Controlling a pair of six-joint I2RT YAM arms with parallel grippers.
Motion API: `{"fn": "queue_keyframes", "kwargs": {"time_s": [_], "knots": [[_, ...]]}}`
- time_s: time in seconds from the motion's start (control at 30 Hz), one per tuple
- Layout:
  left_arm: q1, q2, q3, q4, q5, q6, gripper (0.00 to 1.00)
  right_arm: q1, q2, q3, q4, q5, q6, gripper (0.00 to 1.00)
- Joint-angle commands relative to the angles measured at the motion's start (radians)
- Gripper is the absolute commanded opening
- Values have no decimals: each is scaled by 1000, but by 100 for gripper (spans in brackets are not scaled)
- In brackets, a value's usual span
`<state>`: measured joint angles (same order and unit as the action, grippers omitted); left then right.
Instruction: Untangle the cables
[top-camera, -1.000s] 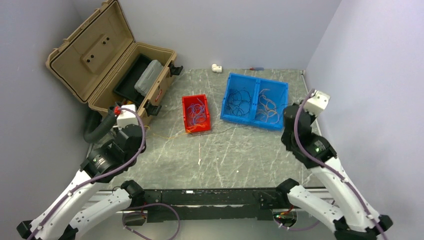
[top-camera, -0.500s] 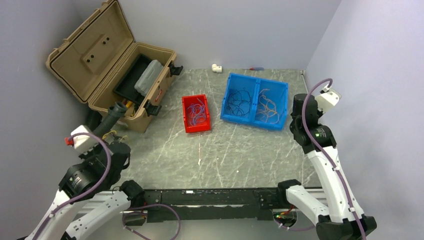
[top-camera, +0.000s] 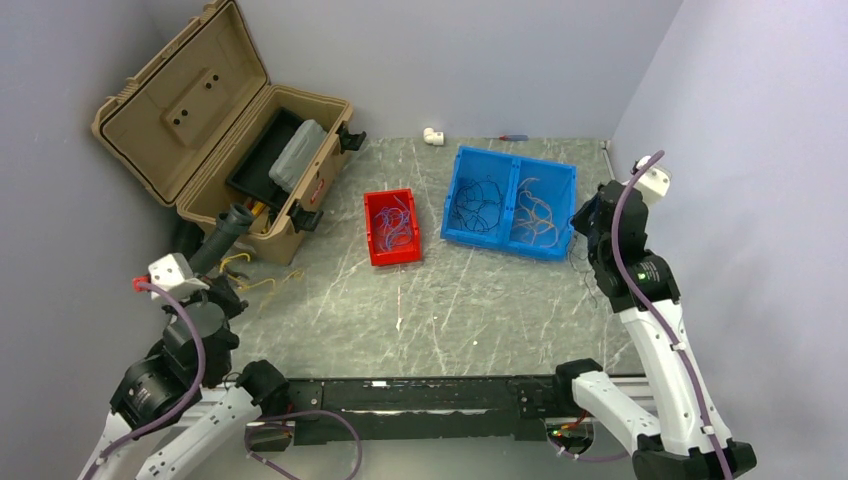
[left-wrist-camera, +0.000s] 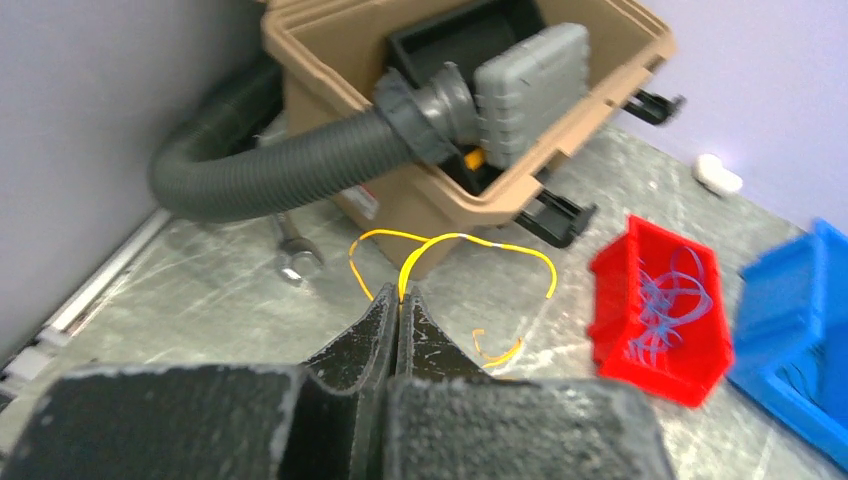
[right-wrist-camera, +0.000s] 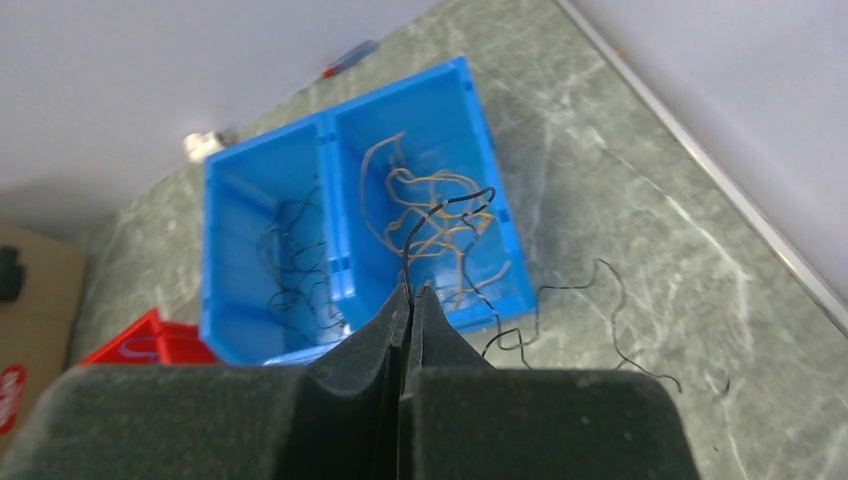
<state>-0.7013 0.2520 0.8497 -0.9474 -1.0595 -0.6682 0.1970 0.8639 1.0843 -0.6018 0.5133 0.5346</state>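
The left gripper (left-wrist-camera: 398, 296) had its two dark fingers pressed together on a thin yellow cable (left-wrist-camera: 455, 240). The cable looped up from the fingertips, and its far end curled down onto the grey marbled table (left-wrist-camera: 200, 290). It hung just in front of an open tan case (left-wrist-camera: 320, 60) at the table's far left. A ribbed grey hose (left-wrist-camera: 250, 175) curved out of the case (its end sat beside a grey lidded box (left-wrist-camera: 530, 75) inside).

To the right of the case stood a small red bin (left-wrist-camera: 655, 372) holding a loose bundle of blue and purple cables (left-wrist-camera: 668, 300).

The right gripper (right-wrist-camera: 411, 296) was likewise squeezed shut, pinching a thin black cable (right-wrist-camera: 452, 203). This cable rose from the fingertips in front of a blue bin (right-wrist-camera: 472, 110), and more of it squiggled across the table just right of that bin.

The blue bin had two compartments. The left one held a tangle of black cables (right-wrist-camera: 285, 260), and the right one held tan cables (right-wrist-camera: 400, 185).

In the overhead view the two arms sat well apart, one at each side of the table.
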Motion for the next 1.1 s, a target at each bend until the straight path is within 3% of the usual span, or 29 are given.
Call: {"fn": "queue_keyframes", "kwargs": {"time_s": [0.0, 0.13, 0.5, 0.77, 1.07], "knots": [[3, -34, -50, 247, 256, 276, 0, -3, 4, 109, 68, -175, -71, 0], [2, -24, -66, 345, 458, 387, 0, -2, 47, 233, 24, -200, -99, 0], [2, 78, -53, 392, 685, 471, 0, 6, 206, 546, 23, -499, -136, 0], [2, 99, -50, 386, 724, 478, 0, 16, 263, 507, 240, -629, -35, 0], [2, 112, -49, 386, 750, 479, 0, 47, 341, 450, 350, -604, 67, 0]]}}
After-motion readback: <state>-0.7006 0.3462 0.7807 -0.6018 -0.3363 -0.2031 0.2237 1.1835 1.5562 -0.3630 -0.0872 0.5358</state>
